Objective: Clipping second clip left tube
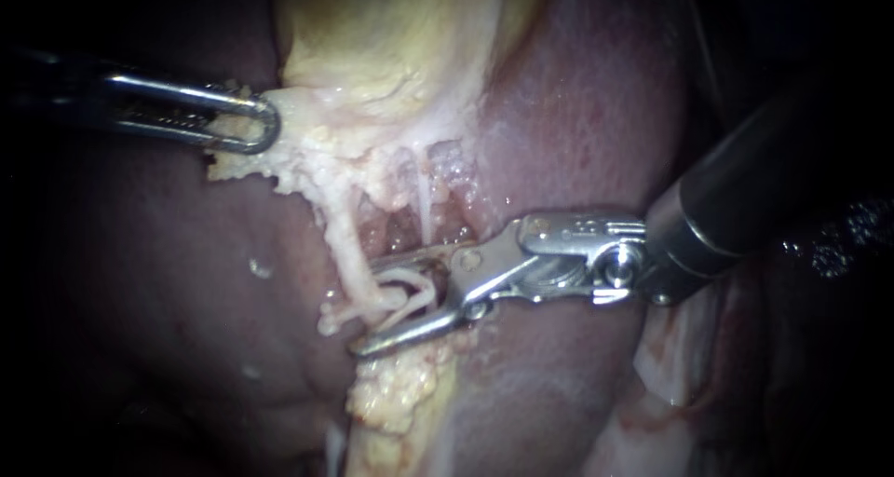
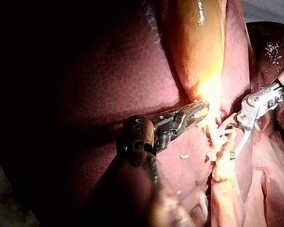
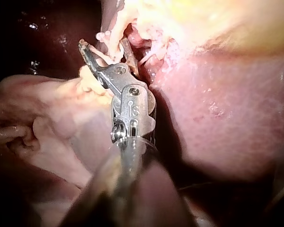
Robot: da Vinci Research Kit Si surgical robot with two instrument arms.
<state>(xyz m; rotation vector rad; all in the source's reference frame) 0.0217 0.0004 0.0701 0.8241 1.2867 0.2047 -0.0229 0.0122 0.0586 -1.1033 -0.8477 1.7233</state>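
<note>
So the right instrument (image 1: pixel 372 307) has its jaws spread wide, and the left tube (image 1: pixel 346 244) sits right in the gap between them. The tube is a pale, stringy cord that crosses from the upper jaw toward the lower one. A clear gap shows on both sides of it, so the jaws are around it and not squeezing it. A few thin whitish strands loop in the same gap just beside the tube, and honestly I can't tell whether any of that is a clip. Just past the lower jaw's tip there's a lumpy yellow fatty lump (image 1: pixel 396 388), touching or very nearly touching the jaw. From the right wrist camera it's the same deal: the right instrument (image 3: pixel 104 47) has its jaws apart with pale tissue between the tips.

Follow the tube away from those jaws and it runs up into the pale tissue (image 1: pixel 307 142) at the lower edge of the gallbladder (image 1: pixel 372 39). That's where the left instrument (image 1: pixel 265 123) is, well apart from the right one, with its jaws pressed together and pinching the edge of that pale tissue. The left wrist camera backs this up: the left instrument (image 2: pixel 201 111) is clamped on bright yellowish tissue, with the right instrument (image 2: pixel 227 139) just ahead of its tips.

The liver (image 1: pixel 596 114) lies all around and behind both instruments, dark red and wet.
</note>
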